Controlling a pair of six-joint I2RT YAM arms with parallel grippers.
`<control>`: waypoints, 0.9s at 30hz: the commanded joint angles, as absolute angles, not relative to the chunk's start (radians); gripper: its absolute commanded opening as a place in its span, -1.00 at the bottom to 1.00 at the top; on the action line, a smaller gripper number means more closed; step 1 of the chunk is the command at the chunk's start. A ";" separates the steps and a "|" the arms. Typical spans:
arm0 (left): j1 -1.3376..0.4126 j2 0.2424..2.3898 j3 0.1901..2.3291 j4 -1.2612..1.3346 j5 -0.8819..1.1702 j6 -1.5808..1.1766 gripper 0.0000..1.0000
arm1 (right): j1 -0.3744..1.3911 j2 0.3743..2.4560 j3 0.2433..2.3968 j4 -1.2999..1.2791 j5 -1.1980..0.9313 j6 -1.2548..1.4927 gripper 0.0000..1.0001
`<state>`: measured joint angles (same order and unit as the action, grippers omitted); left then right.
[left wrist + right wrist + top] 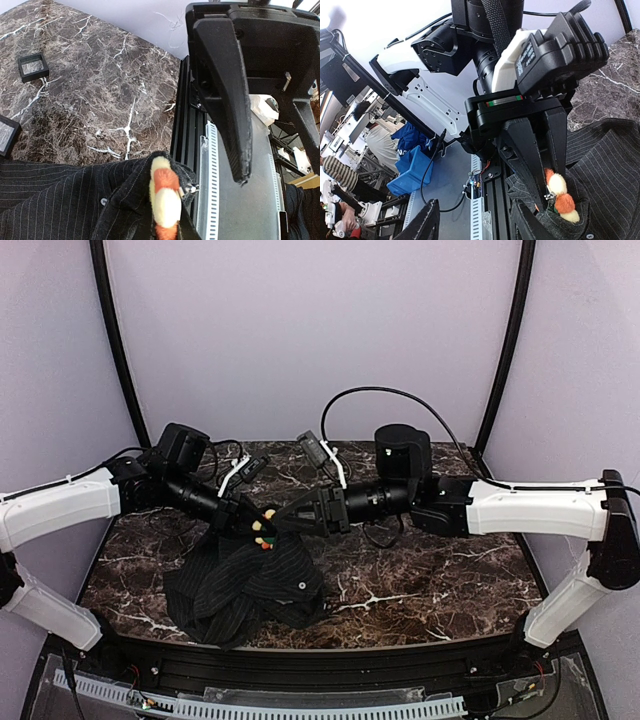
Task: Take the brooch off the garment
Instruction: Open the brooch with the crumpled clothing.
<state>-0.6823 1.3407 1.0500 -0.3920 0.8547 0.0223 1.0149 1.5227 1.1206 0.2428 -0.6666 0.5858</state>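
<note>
The black pinstriped garment [240, 585] lies in a heap on the marble table, with one fold pulled up to my left gripper [243, 518]. The left gripper is shut on that fold, and the cloth hides its fingertips in the left wrist view. The orange and cream brooch [264, 530] is pinned on the raised fold right beside the left fingers [527, 160]. It also shows in the left wrist view [165, 197] and the right wrist view [560, 197]. My right gripper [287, 520] is open and empty. It faces the brooch from the right, a short way off, with its fingers [227, 110] spread wide.
Two small black square boxes [33, 66] [6, 134] lie on the marble table [430, 580] beyond the garment. A black rail [330, 665] runs along the table's near edge. Black frame posts [115, 340] stand at the back corners.
</note>
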 commanded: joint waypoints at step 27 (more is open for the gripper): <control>-0.679 1.319 1.041 -0.367 0.862 0.015 -0.98 | 1.021 1.518 1.123 0.243 -0.578 0.586 -0.06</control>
<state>-0.6827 1.3407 1.0500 -0.3885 0.8494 0.0185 1.0157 1.4940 1.0939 0.2310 -0.5537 0.5854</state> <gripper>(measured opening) 0.087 0.481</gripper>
